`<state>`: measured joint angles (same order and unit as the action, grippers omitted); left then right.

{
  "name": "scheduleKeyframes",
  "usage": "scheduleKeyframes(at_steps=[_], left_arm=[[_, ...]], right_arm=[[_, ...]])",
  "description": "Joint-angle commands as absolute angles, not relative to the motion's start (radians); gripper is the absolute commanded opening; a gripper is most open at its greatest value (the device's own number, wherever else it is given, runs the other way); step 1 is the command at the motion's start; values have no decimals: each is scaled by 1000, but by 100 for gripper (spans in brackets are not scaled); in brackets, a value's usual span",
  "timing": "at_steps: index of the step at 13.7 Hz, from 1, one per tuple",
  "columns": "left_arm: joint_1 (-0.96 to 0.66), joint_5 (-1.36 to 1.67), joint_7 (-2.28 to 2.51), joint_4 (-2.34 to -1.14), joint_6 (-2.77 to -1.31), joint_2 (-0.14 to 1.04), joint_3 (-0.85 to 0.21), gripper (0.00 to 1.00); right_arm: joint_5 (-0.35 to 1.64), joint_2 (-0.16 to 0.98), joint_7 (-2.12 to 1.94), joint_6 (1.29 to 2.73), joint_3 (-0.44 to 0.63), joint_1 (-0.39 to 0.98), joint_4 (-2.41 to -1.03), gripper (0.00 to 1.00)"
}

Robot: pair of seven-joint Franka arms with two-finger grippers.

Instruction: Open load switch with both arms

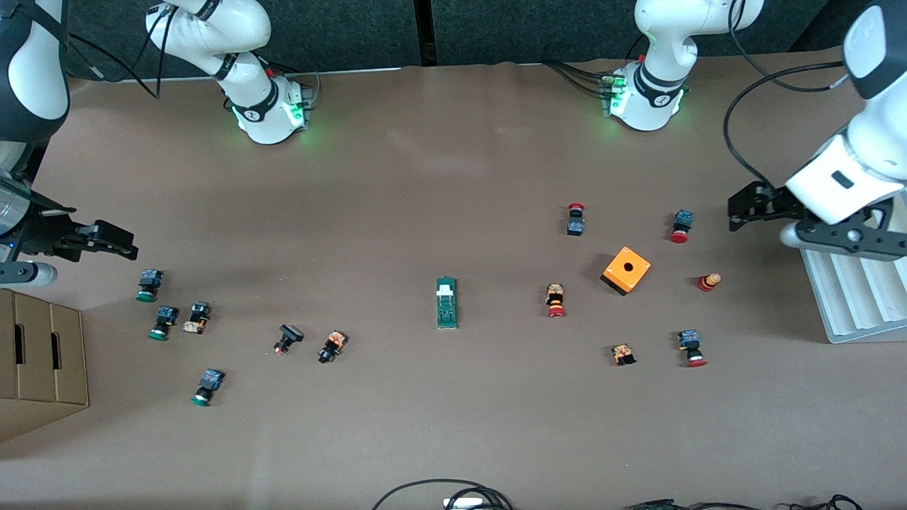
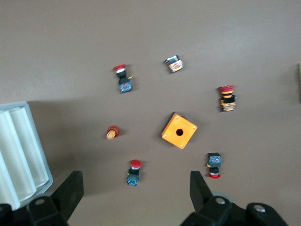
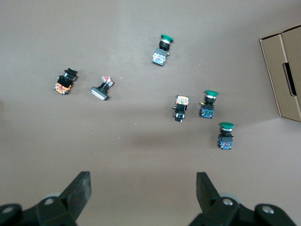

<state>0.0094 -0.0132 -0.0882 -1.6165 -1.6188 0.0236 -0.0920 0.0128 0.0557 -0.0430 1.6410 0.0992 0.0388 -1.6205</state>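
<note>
desk (image 1: 453, 177) brown, parts scattered. left gripper (image 2: 136, 193) up over the desk beside the white tray (image 1: 861, 297), fingers spread, empty. right gripper (image 3: 143, 193) over green-capped buttons (image 1: 159, 304), fingers spread, empty. load switch (image 1: 446, 302) lies flat mid-desk, untouched, well apart from both.

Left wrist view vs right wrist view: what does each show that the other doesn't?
Only the left wrist view: the orange cube with a round hole, red-capped push buttons around it, the white ribbed tray, the open left gripper, and at the frame edge a sliver that may be the load switch.

Only the right wrist view: green-capped push buttons, the cardboard box, and the open right gripper.

Both: the brown table, scattered switch parts, and a gripper holding nothing, high over the table.
</note>
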Motion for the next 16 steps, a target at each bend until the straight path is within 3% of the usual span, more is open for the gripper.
scheduleKeyframes(at_steps=[1,16], left_arm=[[-9,-8,-103,-1729,-1680,-61,-28,100],[-2,-9,-74,-1707,-1644,-46,-23,100]], right_arm=[[-12,61,-40,1657,100,43,-1612,100],[-14,58,-40,1661,97,46,-1612,100]])
